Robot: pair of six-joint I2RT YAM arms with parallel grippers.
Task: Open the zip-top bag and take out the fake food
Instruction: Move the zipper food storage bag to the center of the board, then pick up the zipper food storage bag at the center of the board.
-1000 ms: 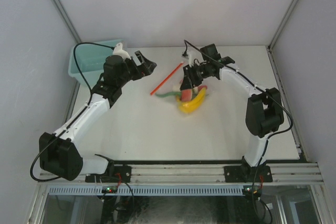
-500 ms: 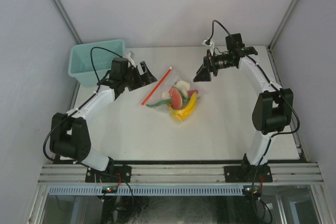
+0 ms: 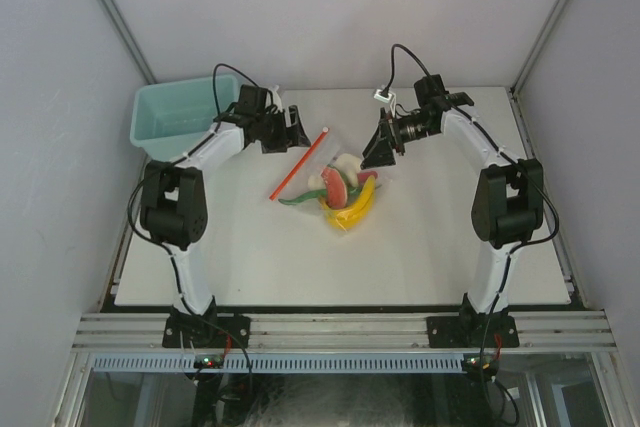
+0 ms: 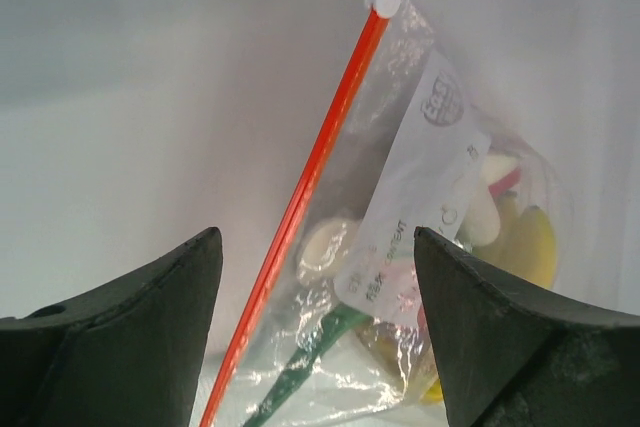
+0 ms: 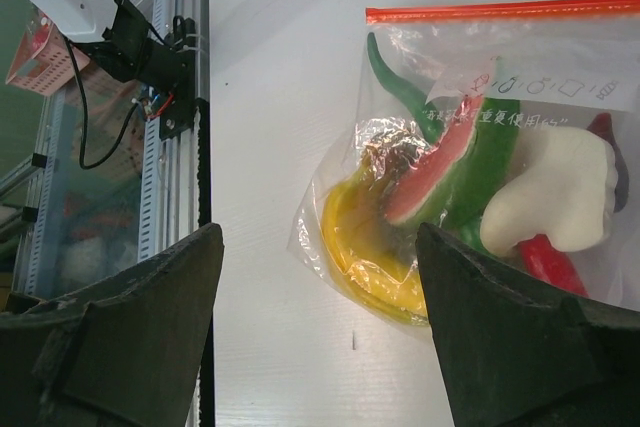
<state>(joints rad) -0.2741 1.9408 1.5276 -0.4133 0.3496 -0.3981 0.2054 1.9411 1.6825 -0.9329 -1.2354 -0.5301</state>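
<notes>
The left gripper (image 3: pixel 295 132) is seen with its jaws spread wide and nothing held between them. It is aimed at the far end of the red zip strip (image 3: pixel 298 166), just beside the white slider (image 3: pixel 325 131). In the left wrist view the gripper (image 4: pixel 317 242) frames that strip (image 4: pixel 300 207), and no contact is seen.

The right gripper (image 3: pixel 378 150) is likewise wide open and empty (image 5: pixel 320 237), poised at the far right side of the bag (image 3: pixel 335 182). Whether the plastic is touched cannot be told.

The bag is found lying flat on the table (image 3: pixel 260 257), mid-width and towards the far side. Its zip edge is run diagonally from near-left to far-right. A yellow banana (image 5: pixel 360 257), a watermelon slice (image 5: pixel 435 177), a green piece (image 5: pixel 385 72) and a whitish piece (image 5: pixel 545 192) are seen inside.

Bare table is left on the near side of the bag. A teal bin (image 3: pixel 170 112) is set at the far-left corner, well apart.
</notes>
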